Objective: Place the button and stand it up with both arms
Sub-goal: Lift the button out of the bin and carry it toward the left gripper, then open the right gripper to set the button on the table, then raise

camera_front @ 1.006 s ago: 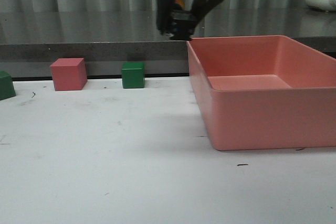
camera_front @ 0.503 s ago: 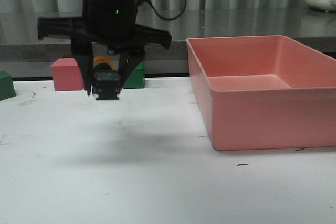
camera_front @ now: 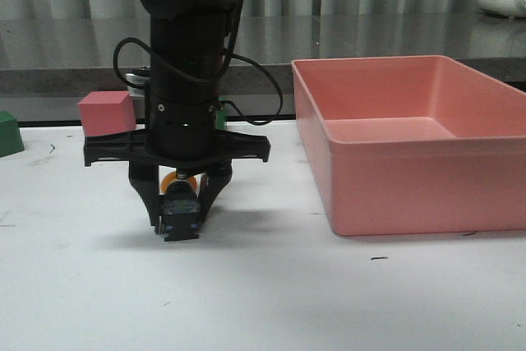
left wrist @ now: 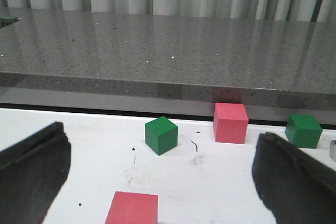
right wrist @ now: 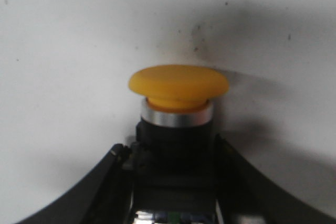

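Note:
The button (camera_front: 180,216) has a yellow cap, a silver collar and a black body. My right gripper (camera_front: 181,221) is shut on its black body and holds it low over the white table, left of the pink bin; whether it touches the table I cannot tell. In the right wrist view the cap (right wrist: 178,85) points away from the gripper (right wrist: 176,166), with both fingers pressed on the body. My left gripper (left wrist: 163,182) is open and empty, its fingers (left wrist: 31,171) far apart; it is out of the front view.
A large pink bin (camera_front: 411,195) stands on the right. A pink cube (camera_front: 105,113) and a green cube (camera_front: 10,133) sit at the table's back left. The left wrist view shows two green cubes (left wrist: 161,135), (left wrist: 303,130) and two pink cubes (left wrist: 230,123), (left wrist: 132,209).
My right arm has come down and to the left with the button, from high beside the bin's back corner to just above the table.

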Controlling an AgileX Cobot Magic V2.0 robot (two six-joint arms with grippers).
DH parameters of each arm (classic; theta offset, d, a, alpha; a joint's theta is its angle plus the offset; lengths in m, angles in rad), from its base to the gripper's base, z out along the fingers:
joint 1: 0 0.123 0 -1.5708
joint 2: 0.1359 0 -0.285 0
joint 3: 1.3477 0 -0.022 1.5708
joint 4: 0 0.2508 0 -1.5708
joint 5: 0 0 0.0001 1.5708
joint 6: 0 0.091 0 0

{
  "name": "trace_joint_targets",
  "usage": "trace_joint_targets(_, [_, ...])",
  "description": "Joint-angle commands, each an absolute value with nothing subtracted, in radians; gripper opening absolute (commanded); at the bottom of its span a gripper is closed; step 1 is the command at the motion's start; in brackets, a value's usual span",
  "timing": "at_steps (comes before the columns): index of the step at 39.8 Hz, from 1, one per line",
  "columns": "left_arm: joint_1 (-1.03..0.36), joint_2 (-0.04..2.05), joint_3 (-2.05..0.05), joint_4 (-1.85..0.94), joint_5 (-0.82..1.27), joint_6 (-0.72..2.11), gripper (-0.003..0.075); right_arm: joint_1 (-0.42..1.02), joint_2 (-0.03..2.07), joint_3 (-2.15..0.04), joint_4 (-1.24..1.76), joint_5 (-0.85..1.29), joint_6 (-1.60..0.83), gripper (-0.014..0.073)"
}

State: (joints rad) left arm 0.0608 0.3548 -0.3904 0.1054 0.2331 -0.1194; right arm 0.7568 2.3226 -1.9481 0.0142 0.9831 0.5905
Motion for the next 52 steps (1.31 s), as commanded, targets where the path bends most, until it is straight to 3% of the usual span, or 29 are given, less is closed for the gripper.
trace_joint_targets(1, [0.055,0.369,-0.428,0.098,0.160,-0.122,0.0673,0.753,2.268,-1.975,0.010,0.952,0.591,0.0234])
trace_joint_targets(6, [0.055,0.369,-0.428,0.098,0.160,-0.122,0.0673,0.753,2.268,-1.975,0.010,0.952,0.591,0.0267])
trace_joint_targets(14, [0.055,0.369,-0.428,0.098,0.160,-0.122,0.0673,0.753,2.268,-1.976,0.010,0.952,0.591,0.0542])
trace_joint_targets(17, [0.055,0.369,-0.428,0.098,0.160,-0.122,0.0673,0.753,2.268,-1.993,0.010,0.963,0.591,0.0601])
trace_joint_targets(35, [0.055,0.369,-0.428,0.098,0.160,-0.122,0.0673,0.753,2.268,-2.308,0.010,1.269,0.512,0.0597])
trace_joint_targets(38, [0.055,0.369,-0.428,0.098,0.160,-0.122,0.0673,0.753,2.268,-2.355,0.010,1.293,0.496,0.0556])
trace_joint_targets(41, [0.055,0.369,-0.428,0.098,0.160,-0.122,0.0673,0.753,2.268,-2.392,0.010,1.312,0.493,0.0458])
trace_joint_targets(48, [0.055,0.369,-0.428,0.098,0.160,-0.122,0.0673,0.753,2.268,-2.426,0.010,1.342,0.493,0.0087])
trace_joint_targets(52, [0.055,0.369,-0.428,0.098,0.160,-0.122,0.0673,0.753,2.267,-2.426,0.010,1.342,0.493,-0.0063])
